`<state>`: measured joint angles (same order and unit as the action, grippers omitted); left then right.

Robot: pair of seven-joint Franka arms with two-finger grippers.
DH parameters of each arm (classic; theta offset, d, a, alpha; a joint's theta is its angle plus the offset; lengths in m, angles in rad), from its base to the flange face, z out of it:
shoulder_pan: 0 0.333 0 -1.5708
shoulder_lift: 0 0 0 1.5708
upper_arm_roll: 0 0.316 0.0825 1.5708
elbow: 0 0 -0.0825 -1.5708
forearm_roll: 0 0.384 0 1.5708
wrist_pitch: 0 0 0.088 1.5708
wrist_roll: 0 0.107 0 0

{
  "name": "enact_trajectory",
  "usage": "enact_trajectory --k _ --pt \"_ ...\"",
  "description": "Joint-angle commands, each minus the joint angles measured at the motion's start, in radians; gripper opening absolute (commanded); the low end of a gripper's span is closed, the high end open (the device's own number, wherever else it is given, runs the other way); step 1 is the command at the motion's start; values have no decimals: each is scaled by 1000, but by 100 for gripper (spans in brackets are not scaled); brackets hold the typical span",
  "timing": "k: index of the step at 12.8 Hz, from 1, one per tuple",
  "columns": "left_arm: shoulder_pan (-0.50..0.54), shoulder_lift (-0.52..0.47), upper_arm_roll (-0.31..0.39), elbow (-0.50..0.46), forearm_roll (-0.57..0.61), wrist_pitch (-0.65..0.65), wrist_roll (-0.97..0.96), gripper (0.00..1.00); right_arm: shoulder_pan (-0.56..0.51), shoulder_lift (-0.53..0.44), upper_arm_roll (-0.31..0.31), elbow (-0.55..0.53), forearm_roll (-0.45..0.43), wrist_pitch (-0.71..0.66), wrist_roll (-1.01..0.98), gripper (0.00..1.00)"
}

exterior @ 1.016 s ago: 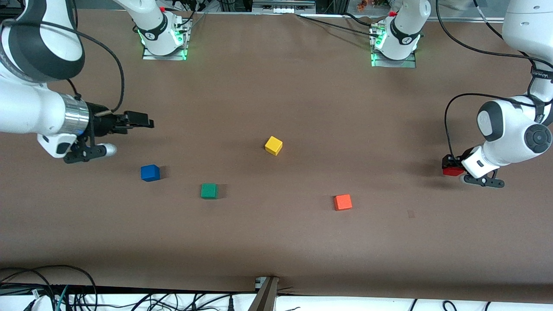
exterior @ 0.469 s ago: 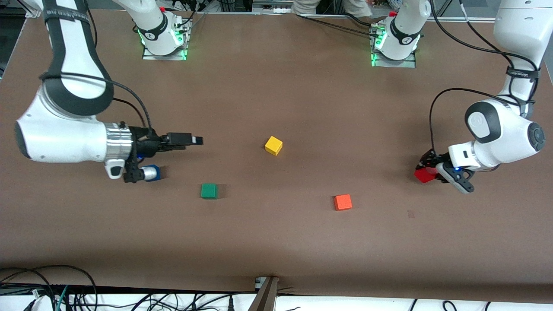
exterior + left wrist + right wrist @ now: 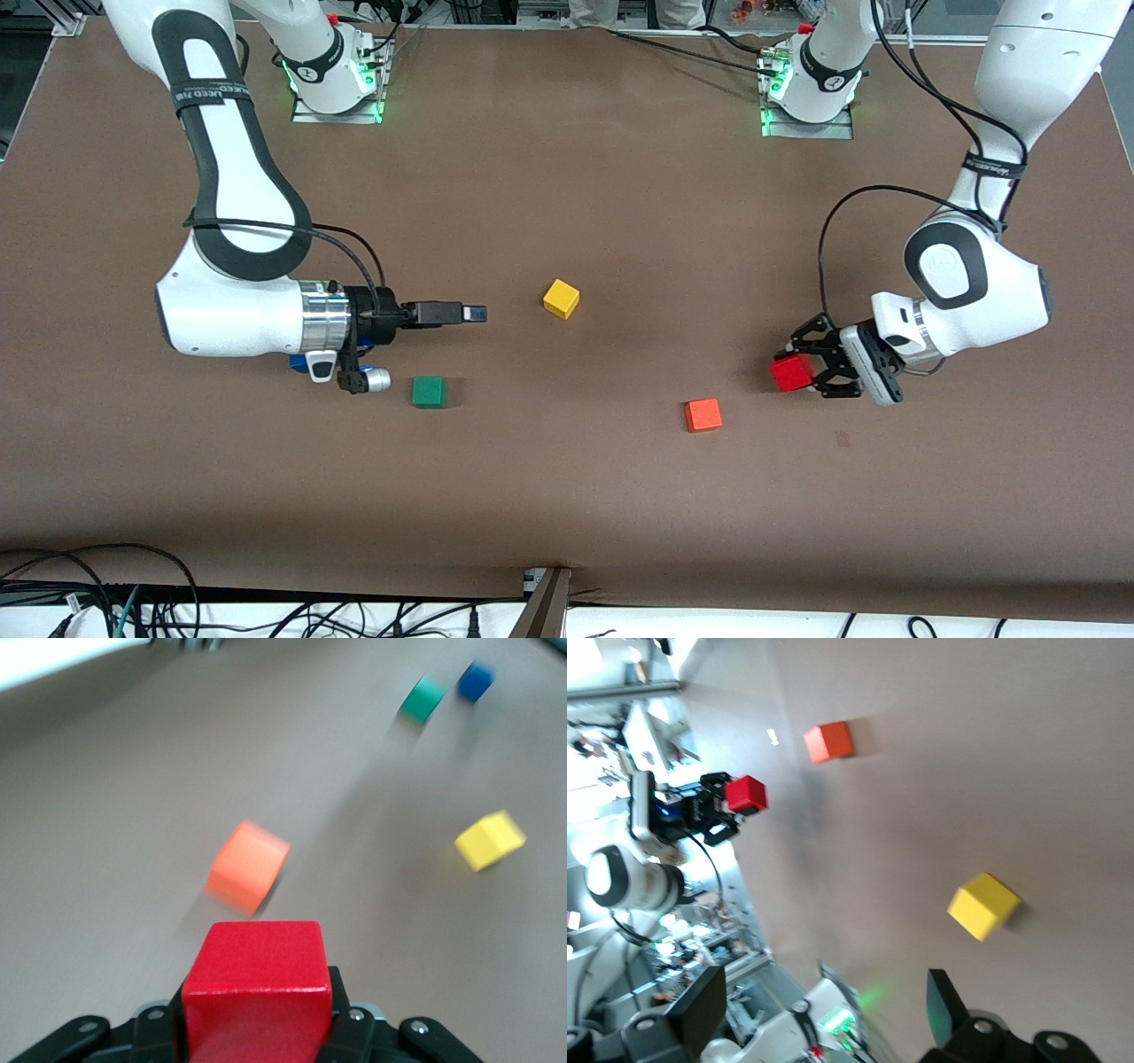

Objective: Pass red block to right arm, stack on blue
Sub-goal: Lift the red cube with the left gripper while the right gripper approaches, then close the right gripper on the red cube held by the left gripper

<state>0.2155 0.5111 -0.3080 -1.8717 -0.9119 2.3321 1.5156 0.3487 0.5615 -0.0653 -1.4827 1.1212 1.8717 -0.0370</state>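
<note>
Front view: the left pincer [image 3: 802, 370] pinches the red block [image 3: 790, 373] in the air near the orange cube [image 3: 703, 415], while the right pincer [image 3: 461, 313], fingers spread, points at the yellow cube [image 3: 561, 298]; the blue cube [image 3: 299, 361] peeks from under that arm's wrist, beside the green cube [image 3: 429, 392]. Left wrist view: the red block [image 3: 258, 988] sits clamped over the counter [image 3: 106, 842]. Right wrist view: the yellow cube [image 3: 983, 904] lies beyond the right-hand finger, the red block [image 3: 746, 794] well apart.

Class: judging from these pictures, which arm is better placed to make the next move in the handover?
Left, probably: the left gripper is shut on the red block, held above the table, while the right gripper is open and empty, pointing toward it.
</note>
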Motion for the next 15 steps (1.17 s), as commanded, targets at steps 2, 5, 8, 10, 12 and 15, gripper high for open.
enact_trajectory --k 2,5,8,10,12,15 --pt "7 15 -106 66 -168 -83 116 9 65 41 -4 1 164 118 0 100" --pt "-21 41 -181 115 -347 -102 256 10 102 75 -4 1 277 167 -12 100" --pt "-106 105 -204 170 -525 -100 437 4 153 92 -4 1 386 225 -14 100" --pt "-145 115 -204 171 -664 -102 564 4 165 93 -4 1 434 225 -14 100" --pt "-168 115 -204 169 -709 -105 606 4 167 93 -4 1 436 227 -14 100" --pt "-211 124 -204 169 -777 -103 629 5 177 93 -4 1 437 234 -14 100"
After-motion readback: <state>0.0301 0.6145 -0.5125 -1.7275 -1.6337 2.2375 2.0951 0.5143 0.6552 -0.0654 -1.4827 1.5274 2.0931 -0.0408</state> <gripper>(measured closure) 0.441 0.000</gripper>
